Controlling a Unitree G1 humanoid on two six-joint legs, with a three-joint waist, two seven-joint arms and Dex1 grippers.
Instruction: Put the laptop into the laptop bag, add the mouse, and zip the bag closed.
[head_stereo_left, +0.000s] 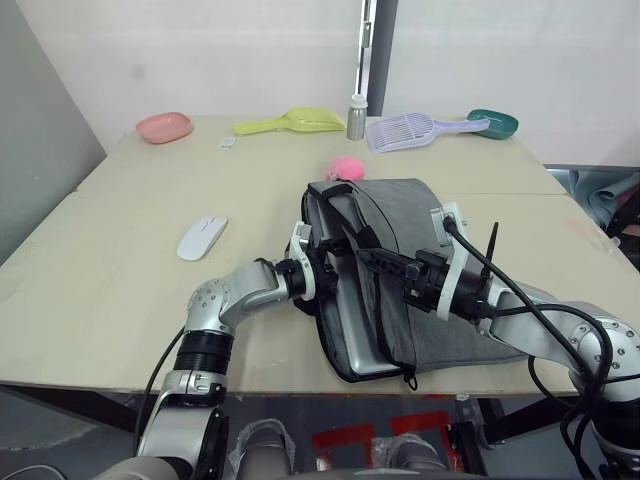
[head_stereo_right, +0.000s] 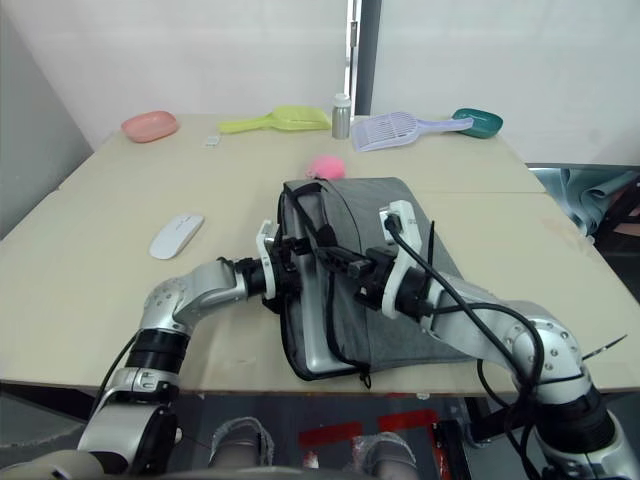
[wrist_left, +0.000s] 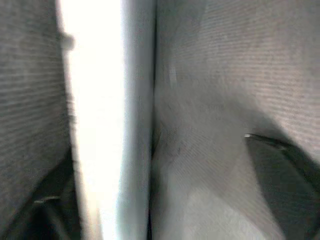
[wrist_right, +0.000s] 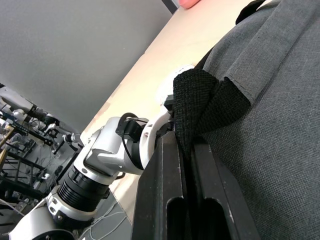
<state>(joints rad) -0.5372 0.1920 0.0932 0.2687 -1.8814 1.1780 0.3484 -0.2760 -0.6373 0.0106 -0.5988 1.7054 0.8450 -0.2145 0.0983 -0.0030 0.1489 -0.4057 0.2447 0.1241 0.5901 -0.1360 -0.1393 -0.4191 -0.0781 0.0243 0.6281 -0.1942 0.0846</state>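
Observation:
The grey laptop bag (head_stereo_left: 420, 230) lies on the table with its long side unzipped toward my left. The silver laptop (head_stereo_left: 352, 330) sits inside it, one edge showing along the opening (wrist_left: 110, 125). My left gripper (head_stereo_left: 328, 268) is at that opening, open, its fingers (wrist_left: 285, 170) spread on either side of the laptop's edge. My right gripper (head_stereo_left: 364, 255) is shut on a black strap handle (wrist_right: 200, 105) and holds the bag's top layer up. The white mouse (head_stereo_left: 202, 237) rests on the table to the left of the bag, apart from both grippers.
A pink plush (head_stereo_left: 347, 167) lies just behind the bag. Along the far edge are a pink dish (head_stereo_left: 165, 127), a yellow scoop (head_stereo_left: 290, 122), a grey bottle (head_stereo_left: 356, 117), a lilac scoop (head_stereo_left: 405, 131) and a green dish (head_stereo_left: 495, 123). The bag's near end reaches the table's front edge (head_stereo_left: 280, 380).

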